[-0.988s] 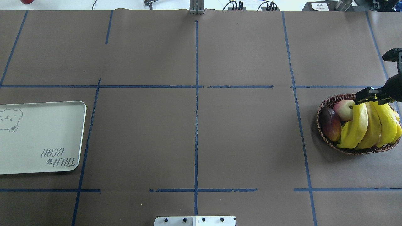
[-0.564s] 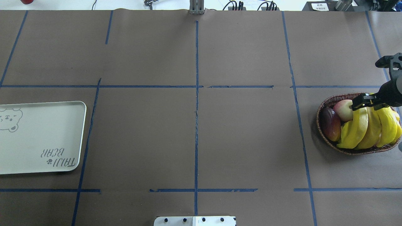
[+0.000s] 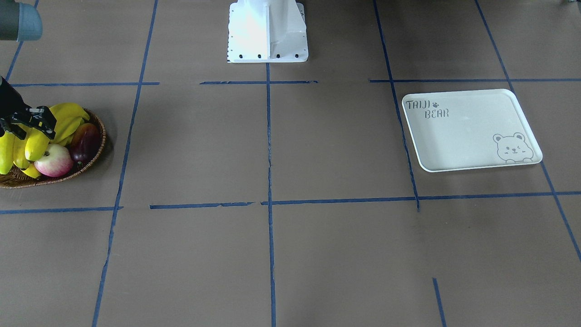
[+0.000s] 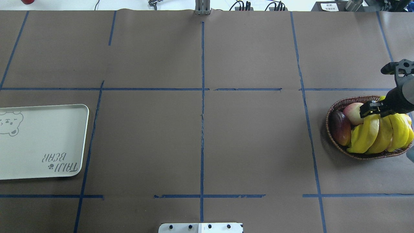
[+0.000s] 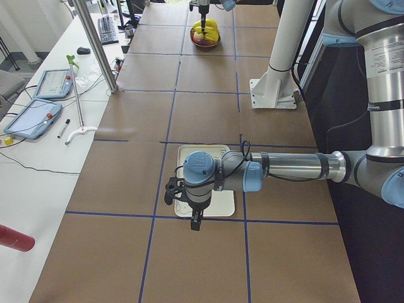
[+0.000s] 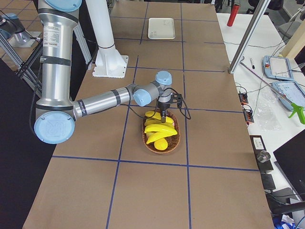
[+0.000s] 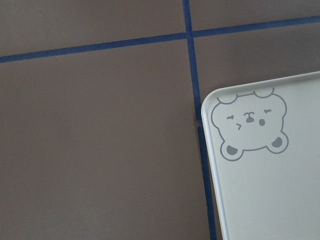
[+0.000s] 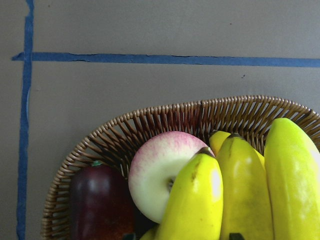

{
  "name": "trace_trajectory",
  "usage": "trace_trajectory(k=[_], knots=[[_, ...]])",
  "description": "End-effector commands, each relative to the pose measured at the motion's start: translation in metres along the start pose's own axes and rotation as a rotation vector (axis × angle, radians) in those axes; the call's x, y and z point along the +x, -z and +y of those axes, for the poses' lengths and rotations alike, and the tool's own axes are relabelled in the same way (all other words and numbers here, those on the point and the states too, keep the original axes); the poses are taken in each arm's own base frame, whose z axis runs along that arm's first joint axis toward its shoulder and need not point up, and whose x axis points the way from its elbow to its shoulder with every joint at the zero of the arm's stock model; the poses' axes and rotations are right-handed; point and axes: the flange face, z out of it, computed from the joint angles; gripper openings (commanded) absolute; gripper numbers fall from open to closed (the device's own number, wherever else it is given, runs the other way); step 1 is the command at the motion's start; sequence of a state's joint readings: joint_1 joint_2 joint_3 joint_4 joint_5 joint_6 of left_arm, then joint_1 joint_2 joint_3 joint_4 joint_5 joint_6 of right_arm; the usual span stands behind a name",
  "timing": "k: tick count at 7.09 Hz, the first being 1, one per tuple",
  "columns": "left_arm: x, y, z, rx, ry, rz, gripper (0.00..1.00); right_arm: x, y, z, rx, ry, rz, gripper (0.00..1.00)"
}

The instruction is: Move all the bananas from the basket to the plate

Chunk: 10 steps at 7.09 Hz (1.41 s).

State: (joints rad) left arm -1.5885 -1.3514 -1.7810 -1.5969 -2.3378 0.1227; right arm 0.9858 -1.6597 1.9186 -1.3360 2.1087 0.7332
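Note:
Several yellow bananas (image 4: 381,132) lie side by side in the brown wicker basket (image 4: 336,105) at the table's right end. My right gripper (image 4: 375,110) hangs open just over their far ends; the right wrist view shows its dark fingertips (image 8: 234,236) wide apart at the bottom edge, either side of the left banana (image 8: 200,200). The off-white plate (image 4: 42,142) with the bear print lies bare at the left end. My left gripper (image 5: 196,221) shows only in the exterior left view, above the plate's end (image 5: 224,205); I cannot tell whether it is open or shut.
A pink-white apple (image 4: 354,111) and a dark red-purple fruit (image 4: 340,127) share the basket's left side. The white robot base (image 3: 268,32) stands at the table's middle edge. Blue tape lines cross the brown table cover. A metal post (image 6: 248,33) rises beside the table.
My right gripper has come down and slightly left over the bananas' far ends. Bananas, basket and plate have not moved.

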Motion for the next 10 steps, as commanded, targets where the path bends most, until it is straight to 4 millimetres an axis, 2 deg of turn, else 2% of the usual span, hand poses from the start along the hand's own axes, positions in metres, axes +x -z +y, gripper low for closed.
trace_trajectory(k=[1, 2, 5, 6, 8, 10], knots=[[0.001, -0.001, 0.000, -0.002, -0.002, 0.000, 1.00, -0.001, -0.005, 0.002, -0.001, 0.007, 0.012, 0.67], [0.001, -0.001, 0.000, -0.004, -0.002, 0.001, 1.00, -0.003, -0.005, 0.002, -0.001, 0.009, 0.011, 0.65], [0.002, -0.003, -0.001, -0.009, -0.004, 0.001, 1.00, -0.006, 0.001, 0.001, 0.007, 0.013, 0.001, 0.07], [0.002, -0.004, 0.000, -0.010, -0.002, 0.001, 1.00, -0.007, 0.006, 0.002, 0.012, 0.016, -0.006, 0.01], [0.001, -0.004, 0.000, -0.010, -0.002, 0.001, 1.00, -0.007, 0.033, -0.001, 0.037, 0.002, -0.035, 0.00], [0.002, -0.003, -0.001, -0.007, -0.007, 0.001, 1.00, -0.024, 0.085, 0.002, 0.039, -0.014, -0.097, 0.00]])
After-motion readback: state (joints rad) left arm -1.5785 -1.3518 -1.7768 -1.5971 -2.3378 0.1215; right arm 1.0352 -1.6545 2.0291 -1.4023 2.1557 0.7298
